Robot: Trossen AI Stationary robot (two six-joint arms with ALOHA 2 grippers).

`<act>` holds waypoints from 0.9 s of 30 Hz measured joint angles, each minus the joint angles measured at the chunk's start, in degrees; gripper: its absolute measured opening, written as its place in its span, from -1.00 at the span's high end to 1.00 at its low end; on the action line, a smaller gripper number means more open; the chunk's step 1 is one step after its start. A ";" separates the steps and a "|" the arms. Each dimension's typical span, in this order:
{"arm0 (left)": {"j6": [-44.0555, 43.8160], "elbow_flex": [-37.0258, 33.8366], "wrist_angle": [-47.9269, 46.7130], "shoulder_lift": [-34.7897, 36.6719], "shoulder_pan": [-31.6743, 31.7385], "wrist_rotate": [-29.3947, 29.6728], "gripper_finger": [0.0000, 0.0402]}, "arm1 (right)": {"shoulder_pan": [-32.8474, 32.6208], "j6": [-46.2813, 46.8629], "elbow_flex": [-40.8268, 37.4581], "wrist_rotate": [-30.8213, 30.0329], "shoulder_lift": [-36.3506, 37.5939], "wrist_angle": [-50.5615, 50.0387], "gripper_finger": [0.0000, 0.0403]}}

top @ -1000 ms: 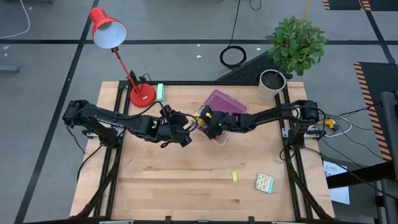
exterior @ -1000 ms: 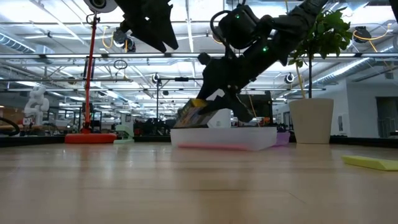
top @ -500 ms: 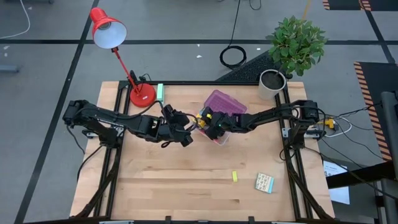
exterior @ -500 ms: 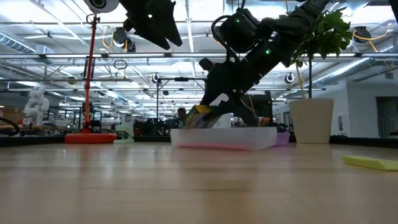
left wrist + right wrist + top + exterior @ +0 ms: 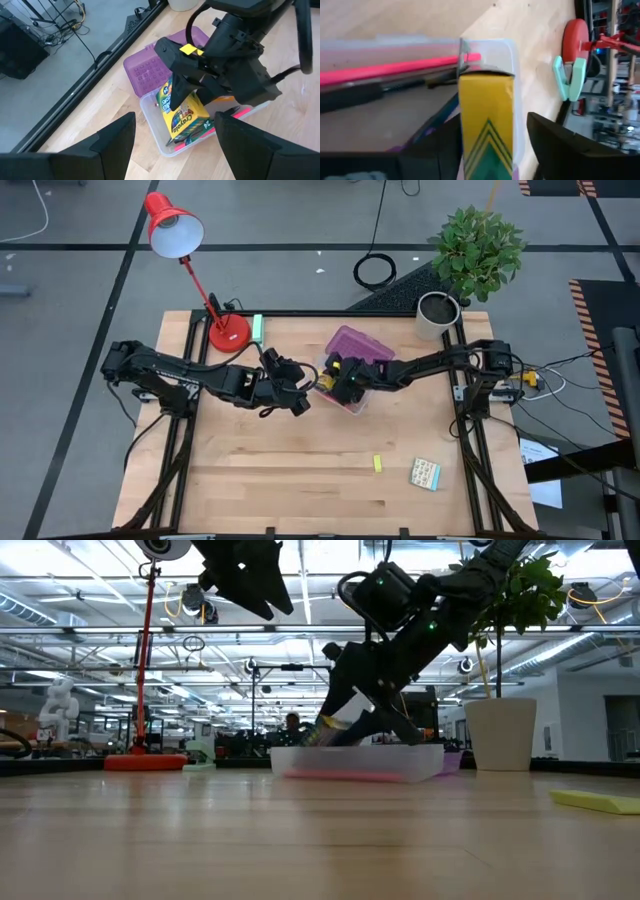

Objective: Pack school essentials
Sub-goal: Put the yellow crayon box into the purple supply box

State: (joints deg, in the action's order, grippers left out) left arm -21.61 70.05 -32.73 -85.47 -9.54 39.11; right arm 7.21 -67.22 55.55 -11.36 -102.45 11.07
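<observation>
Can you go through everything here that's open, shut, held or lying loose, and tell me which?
Clear plastic case: open, purple lid off, beside it.
Green-yellow crayon box: loose, tilted inside case.
Right end effector: open around crayon box.
Left end effector: open, beside case.
Small yellow eraser: loose on table.
Small patterned pack: loose on table.

we are counting two dark robot arms, one yellow-and-green crayon box [image 5: 184, 111], one clear plastic case [image 5: 159, 141], one purple lid [image 5: 357, 342], one pink pencil [image 5: 395, 69], one small yellow eraser [image 5: 378, 463], one small patterned pack [image 5: 425, 473], one red desk lamp [image 5: 175, 230], one mint-green block [image 5: 257, 328] and one potted green plant [image 5: 476, 248].
</observation>
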 joint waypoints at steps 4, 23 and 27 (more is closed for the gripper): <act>0.00 0.02 0.00 0.00 0.00 -0.04 -0.36 | 0.59 2.42 0.00 1.26 0.40 -1.27 -0.13; 0.35 -0.01 0.86 0.00 0.02 -0.17 -0.36 | 2.48 25.11 0.04 7.37 11.39 -21.87 -0.17; 0.48 -0.01 0.97 0.00 0.02 -0.22 -0.36 | 2.46 32.35 -0.91 10.27 12.75 -23.59 -0.08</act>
State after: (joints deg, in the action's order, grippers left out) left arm -21.12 70.04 -31.76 -85.47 -9.52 38.89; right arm 9.67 -34.87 54.64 -1.09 -89.70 -12.51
